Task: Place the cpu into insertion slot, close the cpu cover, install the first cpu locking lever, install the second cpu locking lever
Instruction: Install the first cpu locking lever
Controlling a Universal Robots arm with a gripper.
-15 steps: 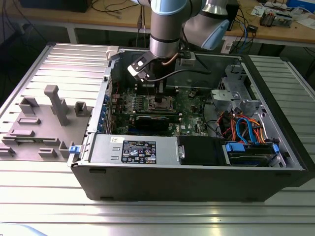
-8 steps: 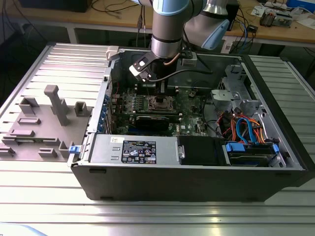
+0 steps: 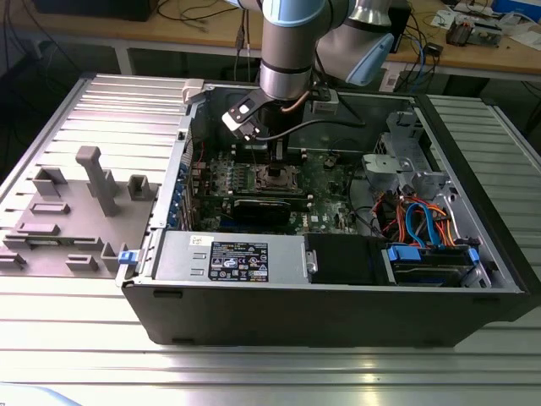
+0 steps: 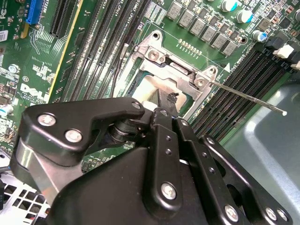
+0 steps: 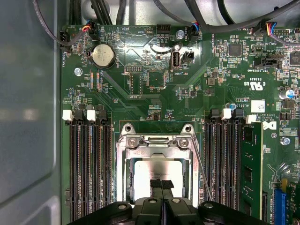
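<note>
- first wrist view: the gripper [image 5: 161,183] has its two black fingers pressed together tip to tip, with nothing visible pinched between them. the tips sit right over the cpu [image 5: 143,174], touching it or just above it; i cannot tell which.
- the cpu lies flat inside the insertion slot [image 5: 157,139], its dull silver top showing on either side of the fingertips, so the placing step looks done.
- the cpu cover [image 5: 130,180] seems to lie down around the chip, its rails framing the metal top. whether it is fully seated is hard to judge.
- in the second wrist view a thin locking lever [image 4: 248,99] sticks out free from the socket's corner, over the memory slots [image 4: 253,70]. it is not tucked under any catch, so no lever looks installed.
- my reading: the work stands at the cover step, with the tips pressing on or just over the plate and both levers not yet done.
- a lever move would call for a fine catch on that slim rod, a sweep down and under its hook, and no dragging across the chip.
- in the exterior view the arm [image 3: 292,51] reaches down into the open computer case [image 3: 338,309], with the socket toward the far middle of the green board [image 3: 325,182]. a grey fixture tray [image 3: 76,211] lies on the exterior view's left, well apart.
</note>
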